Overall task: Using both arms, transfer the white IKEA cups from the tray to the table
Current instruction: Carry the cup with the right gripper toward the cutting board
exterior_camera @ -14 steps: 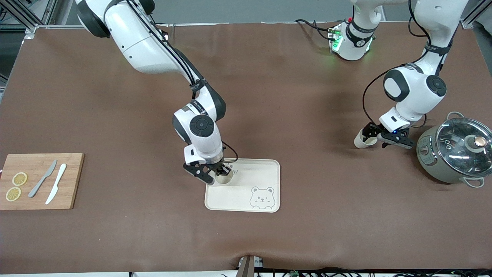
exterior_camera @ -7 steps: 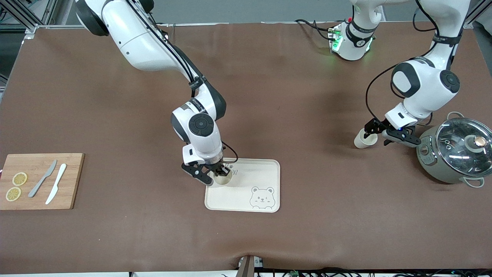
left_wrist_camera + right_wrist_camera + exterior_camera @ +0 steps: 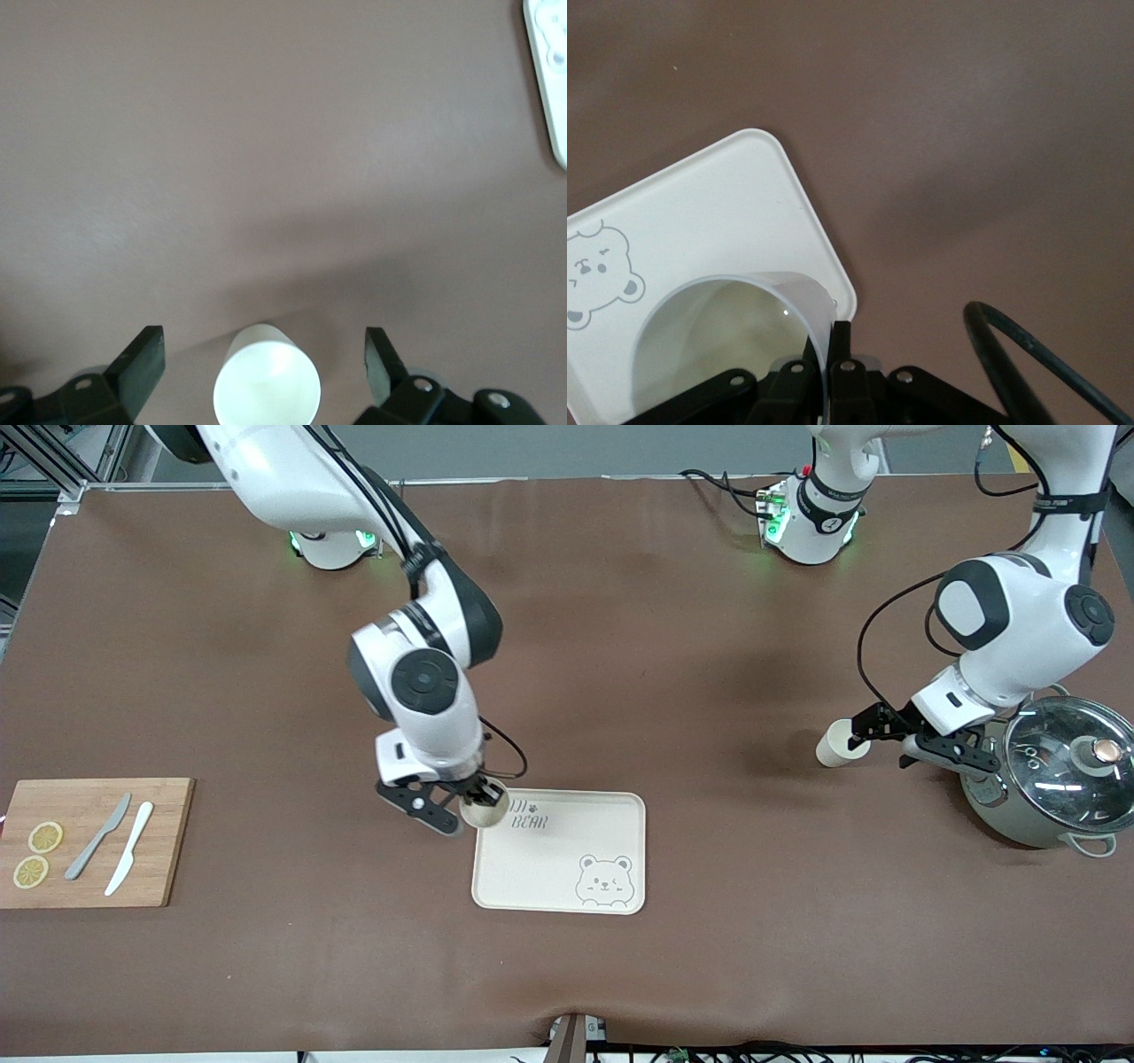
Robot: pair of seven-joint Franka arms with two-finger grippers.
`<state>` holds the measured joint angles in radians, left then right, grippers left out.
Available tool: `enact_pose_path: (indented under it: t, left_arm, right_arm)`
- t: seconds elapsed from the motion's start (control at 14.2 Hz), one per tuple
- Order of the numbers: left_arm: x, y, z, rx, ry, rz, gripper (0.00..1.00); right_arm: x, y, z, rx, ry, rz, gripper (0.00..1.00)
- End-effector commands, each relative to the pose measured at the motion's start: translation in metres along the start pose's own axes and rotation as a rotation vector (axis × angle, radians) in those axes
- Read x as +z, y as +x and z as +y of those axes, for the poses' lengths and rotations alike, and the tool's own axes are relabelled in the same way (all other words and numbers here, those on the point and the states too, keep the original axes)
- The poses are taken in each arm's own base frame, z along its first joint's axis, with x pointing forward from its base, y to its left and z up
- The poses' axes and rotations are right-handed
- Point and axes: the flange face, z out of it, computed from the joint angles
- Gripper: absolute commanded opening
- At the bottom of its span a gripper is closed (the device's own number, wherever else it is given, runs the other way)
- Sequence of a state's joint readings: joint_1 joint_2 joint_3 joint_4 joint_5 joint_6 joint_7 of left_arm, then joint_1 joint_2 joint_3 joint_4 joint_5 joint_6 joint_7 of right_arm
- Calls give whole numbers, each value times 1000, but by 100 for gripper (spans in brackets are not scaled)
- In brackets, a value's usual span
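One white cup stands upright on the brown table, beside the pot. My left gripper is open and apart from it, drawn back toward the pot. In the left wrist view the cup sits just ahead of the left gripper, with a gap to each spread finger. My right gripper is shut on the rim of the other white cup, which hangs over the corner of the bear tray. In the right wrist view the fingers pinch the wall of that cup above the tray.
A grey-green pot with a glass lid stands close to the left arm's wrist. A wooden board with two knives and lemon slices lies at the right arm's end of the table.
My left gripper has let go of its cup and pulled back toward the pot. My right gripper has lifted its cup off the tray and carried it to the tray's corner.
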<state>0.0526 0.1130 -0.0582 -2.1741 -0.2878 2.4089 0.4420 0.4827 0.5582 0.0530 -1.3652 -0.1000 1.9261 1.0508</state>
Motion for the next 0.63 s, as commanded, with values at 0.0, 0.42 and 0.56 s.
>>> enact_pose_path:
  t: [0.0, 0.42, 0.56]
  left_arm:
    - [-16, 48, 4, -42, 31, -30, 99]
    - [-46, 99, 27, -71, 85, -60, 100]
    - [-58, 112, 42, -106, 84, -59, 100]
  right_arm:
    - [-48, 17, 55, -72, -15, -55, 0]
    - [-86, 59, 198, -265, -20, -93, 0]
    - [-89, 81, 249, -341, -20, -104, 0]
